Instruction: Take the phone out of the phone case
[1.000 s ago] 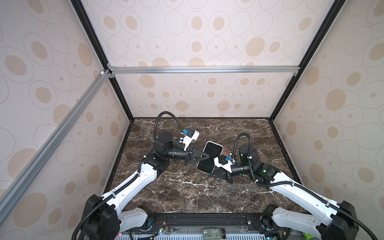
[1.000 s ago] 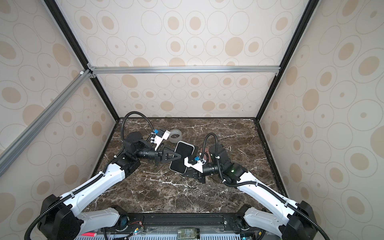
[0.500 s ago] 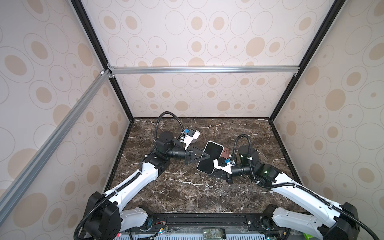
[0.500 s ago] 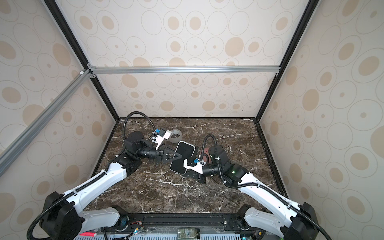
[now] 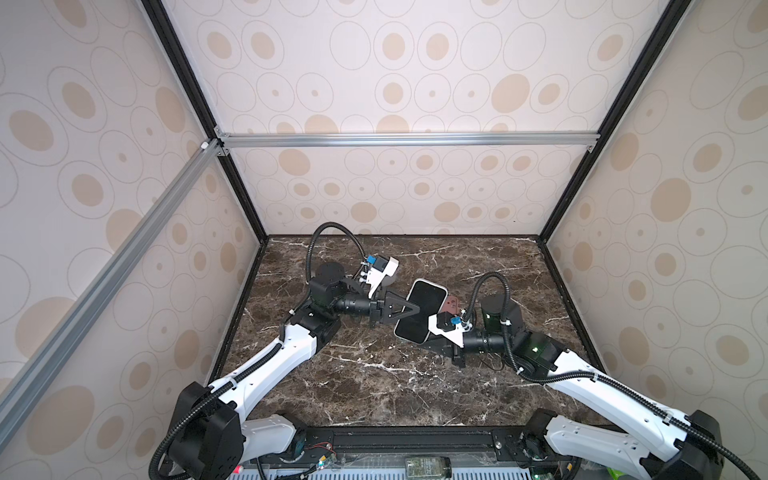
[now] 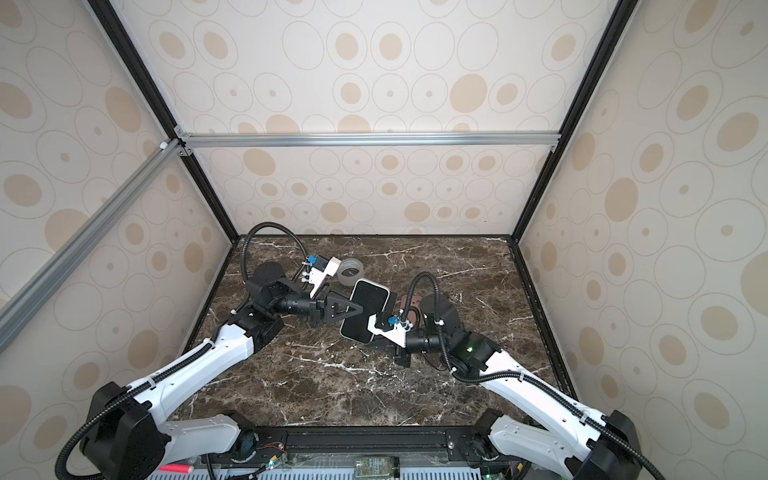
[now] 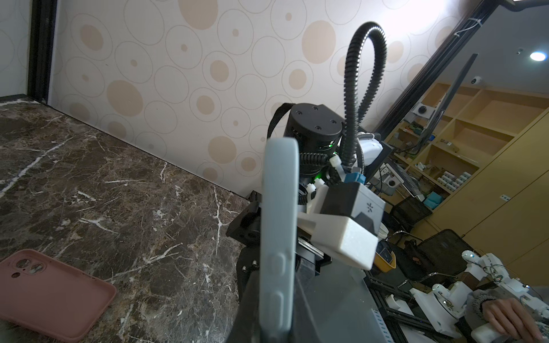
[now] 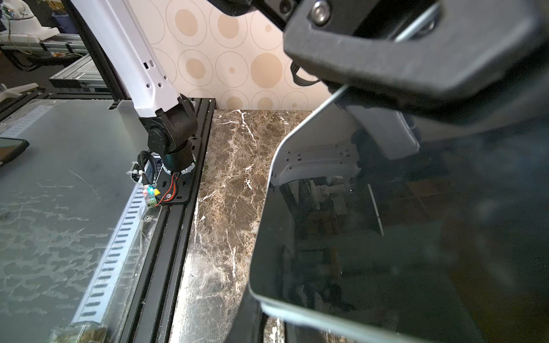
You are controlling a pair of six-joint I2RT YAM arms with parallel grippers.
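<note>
The phone (image 5: 424,298) is held above the surface (image 5: 374,386), clamped on one long edge by the left claw (image 5: 409,309) and on the opposite edge by the right claw (image 5: 430,337).

Robotics lab, test cell. Marble-look worktop (image 5: 374,395) boxed in by patterned panels (image 5: 415,62) on an aluminium extrusion frame (image 5: 407,139). Slotted rail (image 8: 113,252) along the near edge, arm base (image 8: 169,133) bolted on. Outside the cell: wooden shelving (image 7: 490,118) with small parts, more white robot hardware (image 7: 439,300), ceiling downlight (image 7: 537,55).
</note>
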